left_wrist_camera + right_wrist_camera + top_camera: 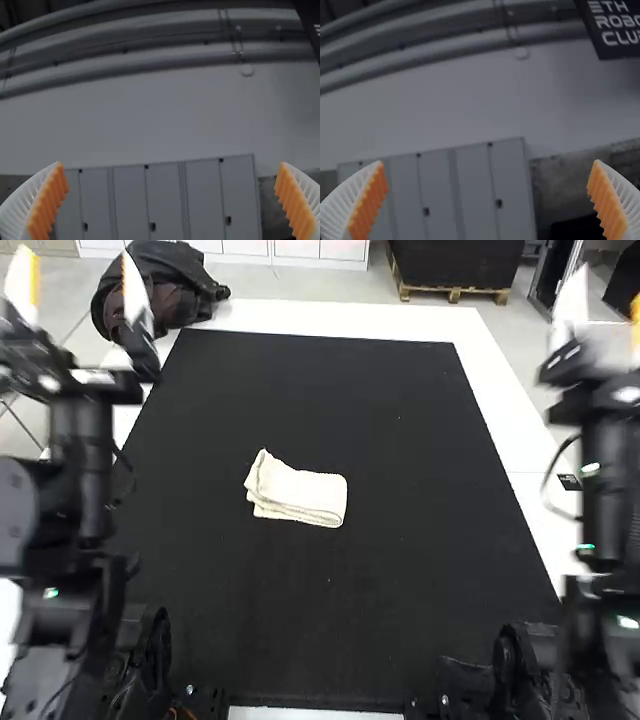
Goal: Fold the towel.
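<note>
Spreading beneath everything, the white rectangular table (510,440) bears a broad black mat (400,590). The black jointed left arm (80,460) and matching right arm (605,470) stand at either side, the left gripper (74,265) and right gripper (606,290) raised. Between the arms, well apart from both grippers, a small cream cloth towel (300,492) lies folded on the mat, layers visible along its near edge. On both grippers the white, ribbed fingers (25,200) with orange pads (370,197) stand wide apart.
</note>
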Controlling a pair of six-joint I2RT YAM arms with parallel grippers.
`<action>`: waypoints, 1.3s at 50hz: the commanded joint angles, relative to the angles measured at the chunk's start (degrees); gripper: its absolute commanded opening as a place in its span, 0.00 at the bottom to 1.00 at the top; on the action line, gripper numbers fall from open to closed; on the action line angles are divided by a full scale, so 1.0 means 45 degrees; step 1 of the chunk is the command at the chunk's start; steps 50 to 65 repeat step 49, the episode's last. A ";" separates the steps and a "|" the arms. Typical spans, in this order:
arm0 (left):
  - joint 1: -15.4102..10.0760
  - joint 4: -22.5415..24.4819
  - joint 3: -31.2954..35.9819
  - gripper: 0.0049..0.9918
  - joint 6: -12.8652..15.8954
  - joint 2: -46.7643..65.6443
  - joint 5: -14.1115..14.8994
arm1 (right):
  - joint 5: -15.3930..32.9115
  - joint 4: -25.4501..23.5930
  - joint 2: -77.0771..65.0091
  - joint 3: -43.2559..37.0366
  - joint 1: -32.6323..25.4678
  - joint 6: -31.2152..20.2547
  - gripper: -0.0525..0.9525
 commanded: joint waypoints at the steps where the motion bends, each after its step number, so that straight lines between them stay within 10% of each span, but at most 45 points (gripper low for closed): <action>1: 0.0010 0.1092 -0.1503 0.98 0.1237 -0.0051 0.0887 | 0.0839 0.1031 -0.0080 -0.1540 -0.0161 -0.1509 0.97; 15: 0.0010 0.0740 -0.3300 0.98 0.1159 -0.0051 -0.0089 | 0.0390 0.0445 -0.0080 -0.3689 -0.0181 -0.1861 0.97; 29: -0.0029 -0.6017 -0.3320 0.98 0.0436 -0.0071 -0.1495 | 0.0566 -0.4809 -0.0080 -0.3689 -0.0200 -0.0709 0.97; 33: -0.0068 -0.5978 -0.3320 0.98 0.0397 -0.0051 -0.1378 | 0.0507 -0.6039 -0.0099 -0.3708 -0.0200 -0.0845 0.97; 65: -0.0108 -0.6154 -0.3339 0.98 0.0300 -0.0051 -0.1144 | 0.0468 -0.5922 -0.0080 -0.3689 -0.0200 -0.0826 0.97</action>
